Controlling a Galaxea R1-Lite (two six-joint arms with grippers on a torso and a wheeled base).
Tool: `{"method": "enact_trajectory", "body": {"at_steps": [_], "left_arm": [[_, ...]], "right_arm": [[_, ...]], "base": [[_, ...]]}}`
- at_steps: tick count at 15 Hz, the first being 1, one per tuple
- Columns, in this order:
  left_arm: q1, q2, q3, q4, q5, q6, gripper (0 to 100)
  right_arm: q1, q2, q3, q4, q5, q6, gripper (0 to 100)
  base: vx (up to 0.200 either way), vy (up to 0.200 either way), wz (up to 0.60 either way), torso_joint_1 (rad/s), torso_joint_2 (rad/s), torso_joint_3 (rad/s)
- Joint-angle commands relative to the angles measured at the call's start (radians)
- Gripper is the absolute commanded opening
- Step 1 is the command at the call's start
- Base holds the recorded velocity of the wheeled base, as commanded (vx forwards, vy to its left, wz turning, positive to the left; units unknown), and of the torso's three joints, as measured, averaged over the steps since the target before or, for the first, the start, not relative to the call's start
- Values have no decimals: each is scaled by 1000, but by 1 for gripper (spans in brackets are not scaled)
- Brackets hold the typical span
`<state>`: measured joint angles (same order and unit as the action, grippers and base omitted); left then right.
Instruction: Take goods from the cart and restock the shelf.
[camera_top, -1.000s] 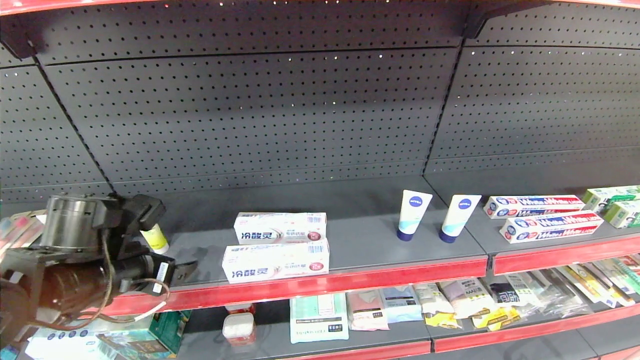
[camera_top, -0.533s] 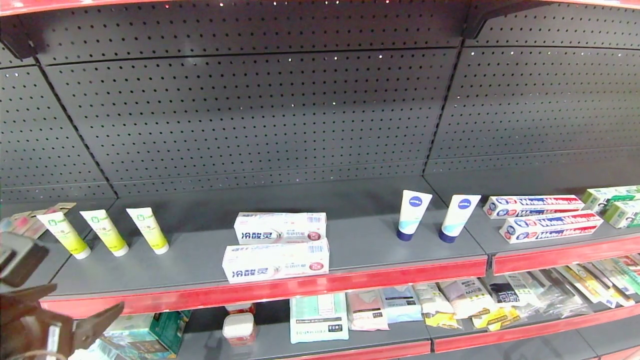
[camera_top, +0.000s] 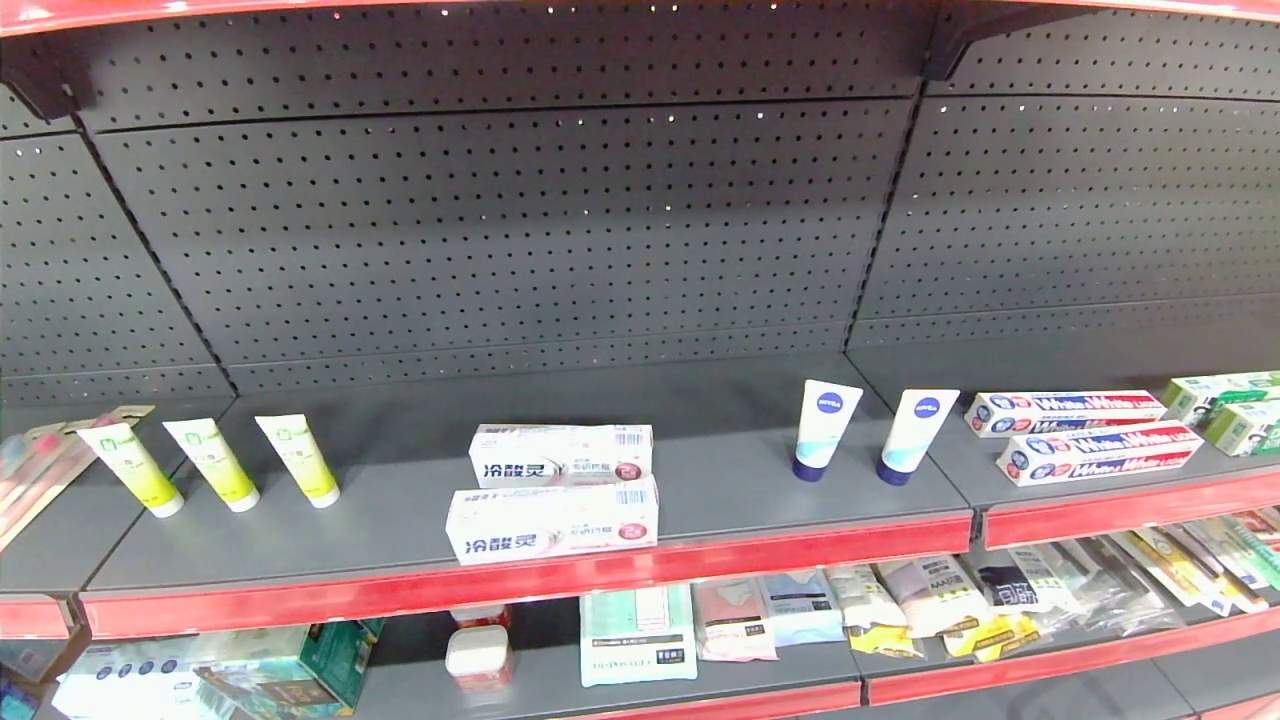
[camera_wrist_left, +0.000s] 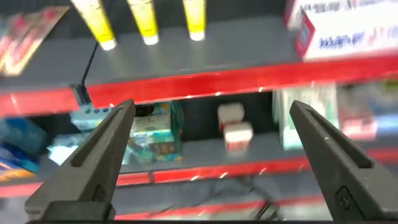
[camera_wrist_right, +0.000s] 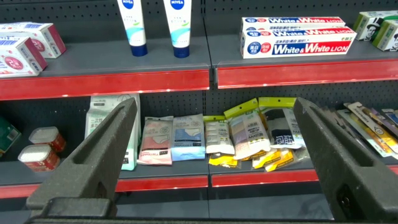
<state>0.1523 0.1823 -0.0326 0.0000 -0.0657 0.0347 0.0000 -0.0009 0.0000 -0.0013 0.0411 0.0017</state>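
Observation:
Three yellow-green tubes (camera_top: 212, 463) stand cap-down at the left of the grey shelf (camera_top: 400, 520). Two white toothpaste boxes (camera_top: 553, 520) lie in the middle, and two white-and-blue tubes (camera_top: 825, 430) stand to their right. My left gripper (camera_wrist_left: 211, 109) is open and holds nothing. It hangs in front of the shelf's red edge, below the yellow-green tubes (camera_wrist_left: 144, 22). My right gripper (camera_wrist_right: 214, 102) is open too, with nothing between its fingers. It faces the lower shelf, beneath the white-and-blue tubes (camera_wrist_right: 134, 28).
Red-and-white toothpaste boxes (camera_top: 1100, 452) and green boxes (camera_top: 1235, 410) lie at the right. The lower shelf holds flat packets (camera_top: 735, 620), small jars (camera_top: 478, 655) and teal boxes (camera_top: 300, 670). Bare shelf surface lies behind and between the groups. A pegboard wall (camera_top: 520, 220) backs the shelf.
My left arm has pulled back from the shelf, past the head view's lower left corner. The three yellow-green tubes it covered now stand uncovered.

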Motion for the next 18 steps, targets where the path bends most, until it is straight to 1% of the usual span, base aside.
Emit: {"method": "enact_trajectory", "body": {"at_steps": [1,3,6,12,14,18], "left_arm": [[7,-86,33,-2,17,-29,100],[7,-87,33,-2,26,-30,100],[6,-86,33,-2,18,-27,100],[-4,-87,33,0,20,-32,100],[-4,-87,33,-2,27,-24,100],[-4,-87,33,-2,27,-29,100]], "right_arm": [[0,1,0,0,0,0,100],[0,1,0,0,0,0,100],[0,1,0,0,0,0,100],[0,1,0,0,0,-2,100],[0,1,0,0,0,0,100],[2,1,0,0,0,-2,100]], "base": [[0,0,0,0,0,0],[0,0,0,0,0,0],[0,0,0,0,0,0],[0,0,0,0,0,0],[0,0,0,0,0,0],[0,0,0,0,0,0]]}}
